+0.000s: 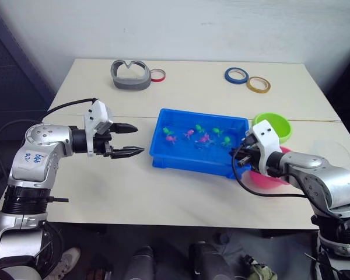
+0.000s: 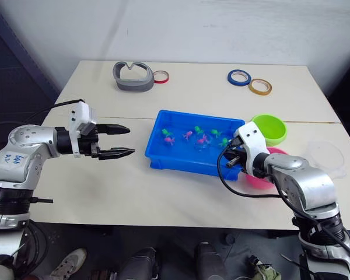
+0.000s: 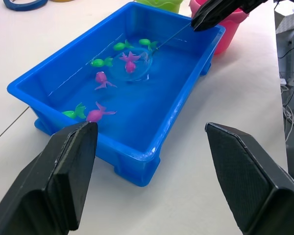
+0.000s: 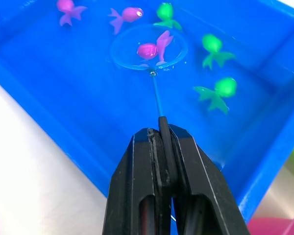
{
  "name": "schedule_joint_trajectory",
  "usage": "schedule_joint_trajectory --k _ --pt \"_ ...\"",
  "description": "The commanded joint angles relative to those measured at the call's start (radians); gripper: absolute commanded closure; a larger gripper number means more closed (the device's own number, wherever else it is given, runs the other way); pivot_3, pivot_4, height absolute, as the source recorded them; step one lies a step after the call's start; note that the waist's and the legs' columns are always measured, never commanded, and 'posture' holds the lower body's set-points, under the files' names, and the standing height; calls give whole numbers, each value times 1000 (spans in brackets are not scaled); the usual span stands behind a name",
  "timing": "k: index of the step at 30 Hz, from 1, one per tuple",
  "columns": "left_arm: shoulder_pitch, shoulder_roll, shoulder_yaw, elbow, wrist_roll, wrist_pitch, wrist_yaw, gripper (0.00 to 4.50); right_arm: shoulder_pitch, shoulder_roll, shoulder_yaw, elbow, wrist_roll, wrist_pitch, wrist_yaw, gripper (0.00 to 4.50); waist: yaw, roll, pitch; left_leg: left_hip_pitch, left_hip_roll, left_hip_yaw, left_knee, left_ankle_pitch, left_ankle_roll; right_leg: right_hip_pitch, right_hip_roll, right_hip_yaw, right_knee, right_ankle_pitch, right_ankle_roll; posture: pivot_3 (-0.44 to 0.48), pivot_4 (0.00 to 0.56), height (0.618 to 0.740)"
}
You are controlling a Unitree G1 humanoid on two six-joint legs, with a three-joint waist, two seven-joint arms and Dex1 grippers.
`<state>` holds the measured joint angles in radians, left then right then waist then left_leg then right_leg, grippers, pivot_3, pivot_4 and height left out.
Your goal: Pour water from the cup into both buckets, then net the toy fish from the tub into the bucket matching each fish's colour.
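Nearest you, the left tool hangs over bare bench just beside the tub's near-left end, its 2 black fingers spread wide with nothing between them. A white label on that arm carries blue handwriting, but it is too small for you to read; no other brand or lettering is legible.

The right tool is clamped on the dark stick of the net, gripping it at the very end of the handle. Treat that handle as thin and likely springy: held so far back, the hoop will probably wobble, so lift slowly and keep it level. The mesh looks fine and soft, and it should drain rather than carry water.

The tub sits mid-bench holding shallow water, and the hoop lies inside it around 1 pink toy fish. Other fish, pink and green, float loose around it. They look tiny, light and slick, so they could slide off a tilted rim.

The pink bucket stands just beside the tub's right end, partly behind the right arm, and that fish belongs there. The green bucket sits just beyond it. The cup seems to rest to the right of both, though its clear plastic is hard to make out.
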<state>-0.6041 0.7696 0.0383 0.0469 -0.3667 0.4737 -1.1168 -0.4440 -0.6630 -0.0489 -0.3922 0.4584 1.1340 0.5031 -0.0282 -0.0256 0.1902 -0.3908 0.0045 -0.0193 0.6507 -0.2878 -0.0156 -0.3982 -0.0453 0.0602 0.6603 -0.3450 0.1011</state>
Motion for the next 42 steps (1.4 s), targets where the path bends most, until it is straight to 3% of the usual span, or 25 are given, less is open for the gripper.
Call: schedule_joint_trajectory --k 1,23,28,33,37,42 --pt "-18 13 39 -7 -23 -24 -6 659 5 -27 -57 -81 47 15 28 4500 0 0 0 0 0 0 0 0 0 0 0 0 0 0 0 0 150 740" --pt "-51 -14 31 27 -45 -61 -36 659 41 -104 -202 -173 159 -16 73 4500 2 0 0 0 0 0 -1 0 0 0 0 0 -1 0 0 0 150 740" --pt "-93 -30 18 71 -60 -97 -90 659 150 -191 -380 -246 209 -57 155 4500 8 0 0 -1 -1 0 -1 0 0 0 -1 -1 -2 0 0 0 150 740" --pt "-139 -67 -7 132 -50 -142 -131 659 297 -203 -597 -312 239 -111 191 4500 8 0 0 0 -1 0 -1 0 0 1 0 0 -2 0 0 0 150 740" --pt "-199 -117 -40 207 -32 -189 -160 659 526 -210 -798 -327 183 -155 256 4500 18 0 0 0 -1 0 0 0 1 2 0 0 -2 0 0 0 150 740" --pt "-242 -141 -59 281 -10 -233 -192 659 695 -172 -896 -337 131 -260 283 4500 22 0 0 2 -2 3 0 1 1 3 2 0 -2 0 1 0 150 740"
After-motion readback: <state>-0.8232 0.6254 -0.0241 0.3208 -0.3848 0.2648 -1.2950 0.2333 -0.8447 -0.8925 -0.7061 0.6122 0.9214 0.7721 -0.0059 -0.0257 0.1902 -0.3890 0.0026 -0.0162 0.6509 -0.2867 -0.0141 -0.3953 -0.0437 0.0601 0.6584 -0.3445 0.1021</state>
